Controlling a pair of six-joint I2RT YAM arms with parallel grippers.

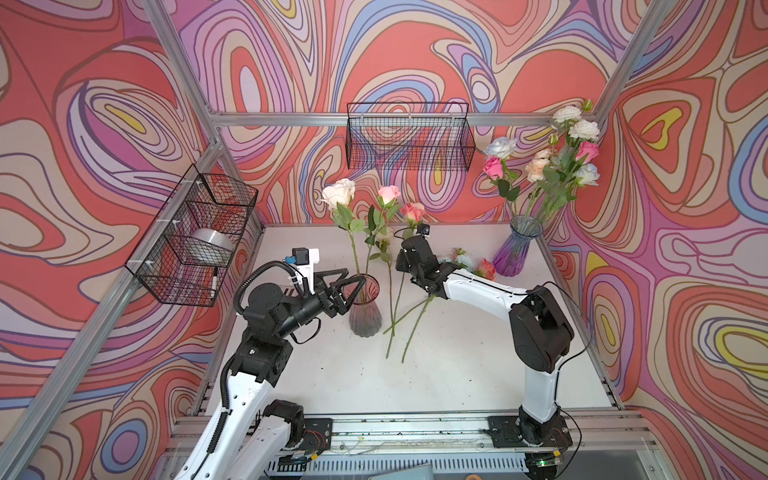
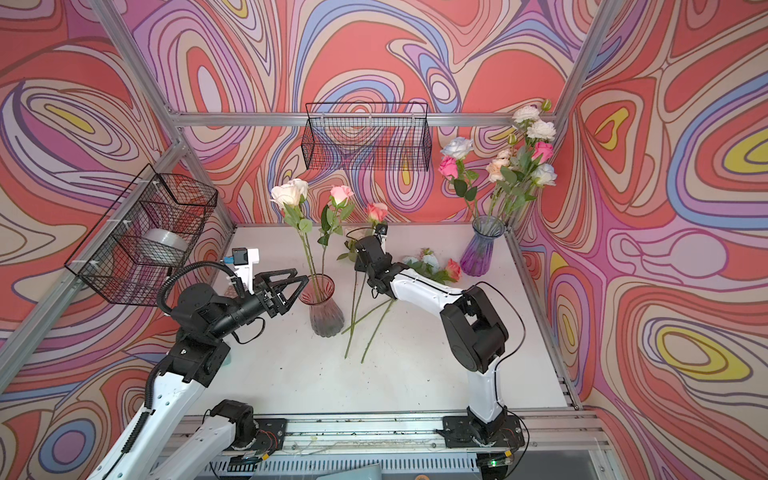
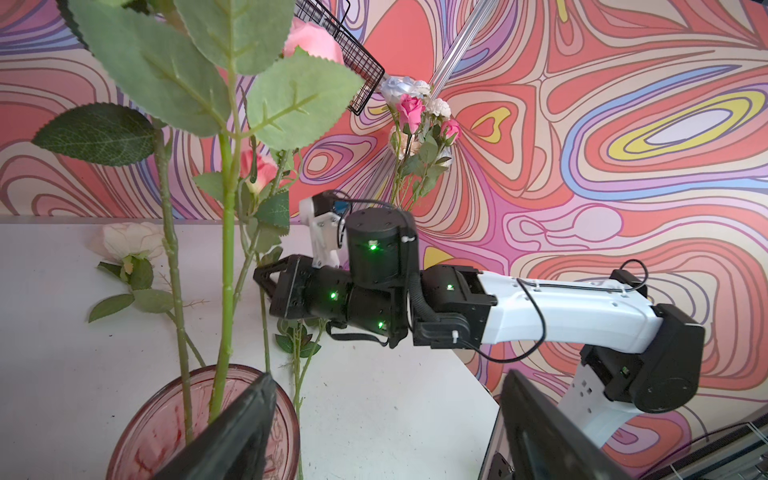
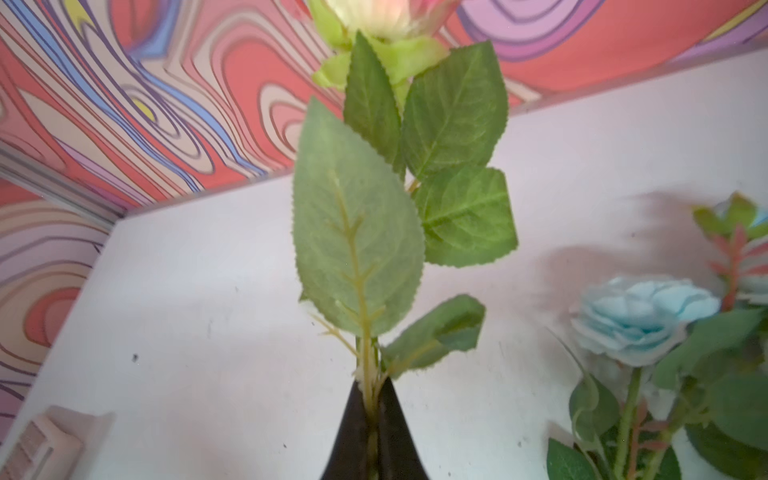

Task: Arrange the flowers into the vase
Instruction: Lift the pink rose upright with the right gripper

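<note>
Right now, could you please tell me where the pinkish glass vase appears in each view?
Top view: pinkish glass vase left of centre.
Top view: the vase again left of centre.
Left wrist: its rim, nearest the camera.
Right wrist: not in it.
Shared landmark: the white table.

Robot lab cell, aluminium frame [image 1: 332, 118], patterned walls [image 1: 415, 50]

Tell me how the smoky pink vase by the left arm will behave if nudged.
The smoky pink vase looks like glass: probably rigid, slick, breakable. Its base is wider than its neck, so likely steady, though the two tall flowers in it could lever it over.
</note>
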